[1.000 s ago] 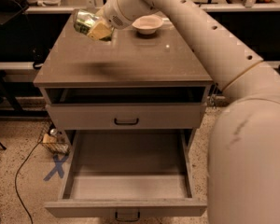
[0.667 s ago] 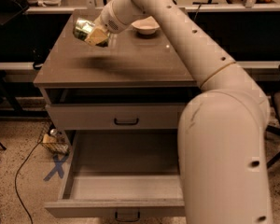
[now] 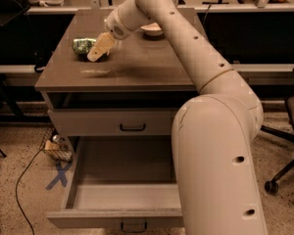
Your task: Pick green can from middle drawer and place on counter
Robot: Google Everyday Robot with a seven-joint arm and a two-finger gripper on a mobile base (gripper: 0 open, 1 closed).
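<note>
My gripper (image 3: pixel 93 52) is out over the back left part of the counter (image 3: pixel 152 70). It is open at the green can (image 3: pixel 82 46). One pale finger (image 3: pixel 101 46) lies across the near end of the can, and the other is hidden behind it. The can lies on its side, very low over the counter, and I cannot tell if it touches. A pale bowl (image 3: pixel 152 29) sits farther back, to the right. Down below, the middle drawer (image 3: pixel 127 197) is pulled open, under a shut drawer (image 3: pixel 93 122).
</note>
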